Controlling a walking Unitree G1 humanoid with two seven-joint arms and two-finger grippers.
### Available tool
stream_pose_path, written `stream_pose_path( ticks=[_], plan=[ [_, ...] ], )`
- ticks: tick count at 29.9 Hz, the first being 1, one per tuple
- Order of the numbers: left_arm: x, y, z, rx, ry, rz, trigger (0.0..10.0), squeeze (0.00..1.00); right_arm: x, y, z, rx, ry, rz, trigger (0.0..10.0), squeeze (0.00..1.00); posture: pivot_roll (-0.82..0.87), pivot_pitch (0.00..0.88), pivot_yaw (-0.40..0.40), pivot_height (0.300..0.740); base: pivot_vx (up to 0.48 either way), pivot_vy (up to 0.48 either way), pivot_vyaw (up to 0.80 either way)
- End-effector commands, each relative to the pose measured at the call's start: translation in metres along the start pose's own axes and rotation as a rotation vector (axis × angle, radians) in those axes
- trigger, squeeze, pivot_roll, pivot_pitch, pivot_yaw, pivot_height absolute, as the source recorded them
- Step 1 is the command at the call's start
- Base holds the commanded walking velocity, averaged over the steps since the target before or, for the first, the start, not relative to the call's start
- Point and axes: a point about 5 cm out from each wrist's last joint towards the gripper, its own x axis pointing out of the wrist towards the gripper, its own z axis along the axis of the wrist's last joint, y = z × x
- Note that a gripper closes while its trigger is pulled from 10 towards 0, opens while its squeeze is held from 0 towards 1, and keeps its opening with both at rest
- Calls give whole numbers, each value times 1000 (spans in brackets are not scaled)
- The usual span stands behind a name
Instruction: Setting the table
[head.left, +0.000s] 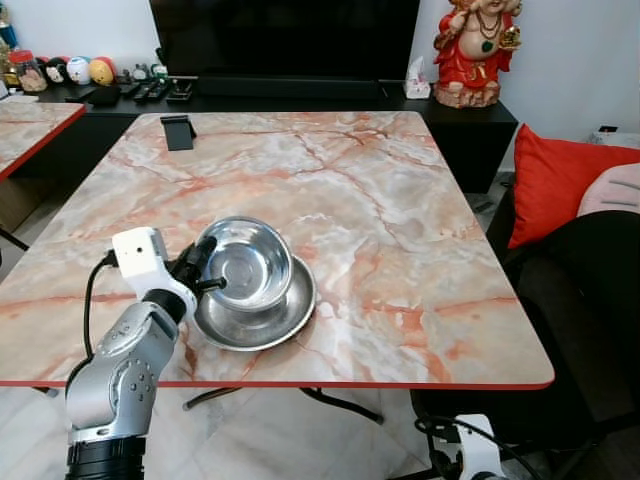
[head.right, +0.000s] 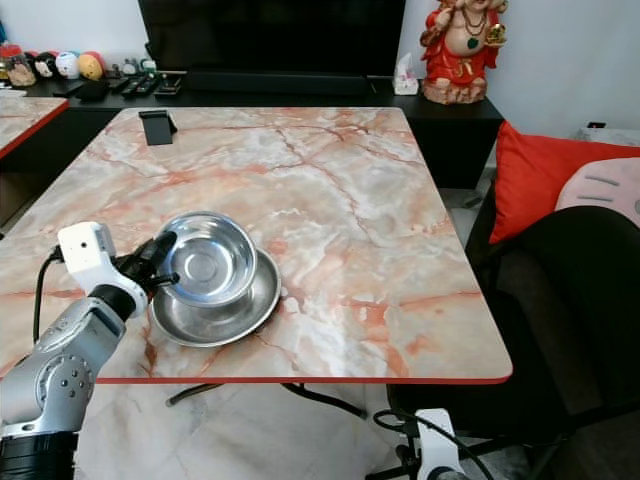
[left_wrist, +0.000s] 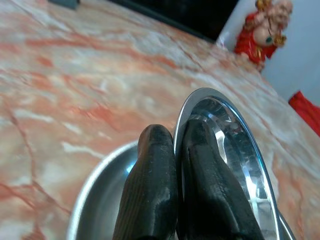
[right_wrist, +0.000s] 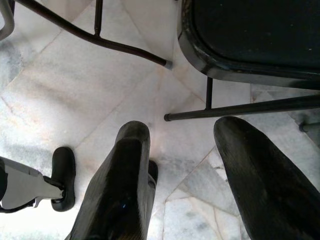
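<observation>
Left gripper (head.left: 207, 277) fingers pinched on rim of round stainless-steel bowl (head.left: 243, 263) — bowl tilted, held above shallow steel plate (head.left: 262, 322) near front edge of pink-veined marble table (head.left: 400, 200). Right gripper (right_wrist: 185, 175) idle near floor, fingers spread. Risk: thin-rim grip slipping — bowl dropping, clattering, sliding plate off edge.

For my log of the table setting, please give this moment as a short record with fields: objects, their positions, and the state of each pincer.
bowl: steel bowl, tilted, held above the plate
plate: steel plate on the table, near its front edge
left pincer: left pincer shut on the bowl's rim, one finger inside, one outside
right pincer: right pincer open, low over the floor
far edge: black stand
</observation>
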Motion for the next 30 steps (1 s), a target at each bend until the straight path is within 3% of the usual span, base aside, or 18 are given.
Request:
stream_pose_path(
  ticks=[1, 20, 23, 24, 28, 29, 30],
  plan=[
    [-1, -4, -1, -2, 13, -22, 10000, 0, 0, -2, 1, -11, 0, -3, 10000, 0, -14, 0, -5, 707, 0, 0, 0],
    [3, -11, -1, -10, 41, -27, 10000, 0, 0, -3, 1, -18, 0, -1, 10000, 0, -19, 0, -6, 707, 0, 0, 0],
    [2, -11, -1, -12, 43, -26, 10000, 35, 0, -3, 1, -19, 0, -1, 10000, 0, -16, 0, -9, 707, 0, 0, 0],
    [2, -11, -2, -9, 47, -25, 10000, 1000, 0, -3, 1, -19, 0, -1, 10000, 0, -16, 0, -9, 707, 0, 0, 0],
    [2, -10, -1, -2, 50, -19, 10000, 1000, 0, -3, 2, -19, -1, 0, 10000, 0, -14, 0, -11, 707, 0, 0, 0],
    [2, -9, -1, 4, 54, -16, 10000, 910, 0, -3, 2, -19, -1, 0, 10000, 0, -14, 0, -11, 707, 0, 0, 0],
    [2, -9, 0, 6, 55, -15, 10000, 518, 0, -3, 2, -19, -1, 0, 10000, 0, -13, 0, -11, 707, 0, 0, 0]
  ],
)
